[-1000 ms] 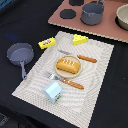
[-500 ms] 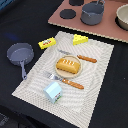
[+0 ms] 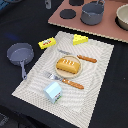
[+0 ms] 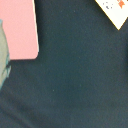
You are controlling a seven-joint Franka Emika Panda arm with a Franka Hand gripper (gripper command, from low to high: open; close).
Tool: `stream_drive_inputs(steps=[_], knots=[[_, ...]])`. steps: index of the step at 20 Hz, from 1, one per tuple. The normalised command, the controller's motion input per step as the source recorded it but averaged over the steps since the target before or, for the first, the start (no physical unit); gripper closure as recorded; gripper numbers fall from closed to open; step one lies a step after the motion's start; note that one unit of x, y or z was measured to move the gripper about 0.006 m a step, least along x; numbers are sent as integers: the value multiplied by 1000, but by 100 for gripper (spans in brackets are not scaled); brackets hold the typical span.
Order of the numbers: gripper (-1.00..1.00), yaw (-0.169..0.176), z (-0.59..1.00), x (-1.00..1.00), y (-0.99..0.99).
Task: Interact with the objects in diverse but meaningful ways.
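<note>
A golden-brown bread loaf lies on a small plate in the middle of the pale placemat. A yellow cheese wedge sits at the mat's far edge. A yellow box with a red label rests at the mat's far corner on the exterior view's left. A pale blue-and-white milk carton stands near the mat's front edge. The gripper shows at the top edge of the exterior view. In the wrist view I see dark cloth, a pink board corner and a pale patterned corner.
A grey frying pan lies off the mat on the exterior view's left. An orange-handled knife and fork flank the plate. A pink board at the back carries a grey pot, dark discs and a bowl.
</note>
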Motion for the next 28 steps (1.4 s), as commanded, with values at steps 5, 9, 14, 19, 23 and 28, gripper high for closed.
stream_drive_inputs(steps=[5,9,14,19,23,28], knots=[[-100,54,-434,70,-330],[-100,81,-431,0,-297],[-100,108,-366,-89,-311],[-100,119,-6,-30,-15],[-100,125,-161,-49,-97],[-100,121,-286,-125,-112]])
